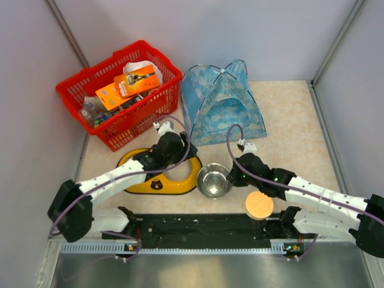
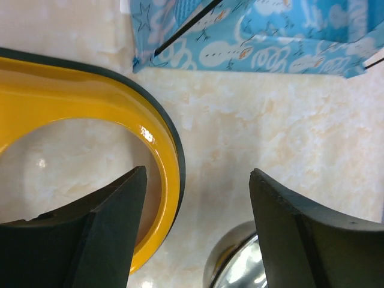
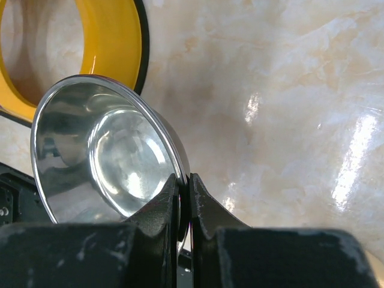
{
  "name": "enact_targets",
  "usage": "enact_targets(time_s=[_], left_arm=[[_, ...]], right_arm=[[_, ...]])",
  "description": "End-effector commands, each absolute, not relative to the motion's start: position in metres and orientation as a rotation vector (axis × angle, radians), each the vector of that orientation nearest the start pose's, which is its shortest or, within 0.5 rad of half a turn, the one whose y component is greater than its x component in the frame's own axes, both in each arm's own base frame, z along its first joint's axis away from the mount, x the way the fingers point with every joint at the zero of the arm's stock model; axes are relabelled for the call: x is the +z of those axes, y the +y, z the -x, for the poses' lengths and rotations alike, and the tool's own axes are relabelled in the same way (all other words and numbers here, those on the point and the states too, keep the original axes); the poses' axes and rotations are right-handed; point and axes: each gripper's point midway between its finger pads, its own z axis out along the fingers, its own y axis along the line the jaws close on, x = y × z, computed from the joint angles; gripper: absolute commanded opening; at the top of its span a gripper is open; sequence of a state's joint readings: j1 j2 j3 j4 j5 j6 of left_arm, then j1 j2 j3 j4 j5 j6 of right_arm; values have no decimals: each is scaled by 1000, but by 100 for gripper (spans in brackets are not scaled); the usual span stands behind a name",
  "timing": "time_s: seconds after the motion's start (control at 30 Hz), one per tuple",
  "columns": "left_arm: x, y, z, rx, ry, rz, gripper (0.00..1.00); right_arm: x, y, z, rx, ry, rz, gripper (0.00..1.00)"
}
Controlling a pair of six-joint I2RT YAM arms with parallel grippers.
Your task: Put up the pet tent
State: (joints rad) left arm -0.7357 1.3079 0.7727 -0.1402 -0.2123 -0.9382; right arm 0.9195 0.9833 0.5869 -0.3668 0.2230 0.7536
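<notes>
Two arms reach out over a glossy beige bench (image 1: 288, 114) with a marbled pattern, where the wrist views show soft white glare on the surface. Plain pale walls (image 1: 252, 30) close it in at the back and both sides, with metal posts in the corners. A black rail (image 1: 204, 227) runs along the near edge. The pet tent (image 1: 223, 105) stands upright at the back of the bench, near the middle, its arched doorway facing the arms, and it sits just beside a red basket (image 1: 120, 90) full of packets in the back left corner. In front of them lie a yellow feeder stand (image 1: 159, 174) and a steel bowl (image 3: 102, 156), with an orange disc (image 1: 259, 205) nearer the rail. The left tool (image 2: 198, 180) hangs above the bare bench, its fingers well apart with nothing between them, the yellow stand's ring to one side and the tent's lower edge ahead. The right tool (image 3: 183, 180) is clamped on the steel bowl's rim.
</notes>
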Motion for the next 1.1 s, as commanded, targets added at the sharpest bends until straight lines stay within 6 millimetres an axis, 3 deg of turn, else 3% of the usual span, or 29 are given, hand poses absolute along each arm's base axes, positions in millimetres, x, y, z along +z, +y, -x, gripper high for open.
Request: enact_targets(time_s=[0.0, 0.13, 0.3, 0.6, 1.07], left_arm=[[172, -227, -280, -641, 2146, 310, 74], [185, -236, -256, -765, 2152, 137, 73], [191, -244, -229, -878, 2185, 13, 61], [182, -243, -207, -934, 2286, 38, 40], [151, -236, -194, -861, 2400, 11, 43]], right_arm=[[117, 236, -181, 715, 2344, 59, 0], [128, 252, -178, 839, 2328, 40, 0], [141, 268, -178, 951, 2307, 10, 0], [138, 278, -182, 975, 2315, 4, 0], [124, 287, -186, 968, 2346, 2, 0]])
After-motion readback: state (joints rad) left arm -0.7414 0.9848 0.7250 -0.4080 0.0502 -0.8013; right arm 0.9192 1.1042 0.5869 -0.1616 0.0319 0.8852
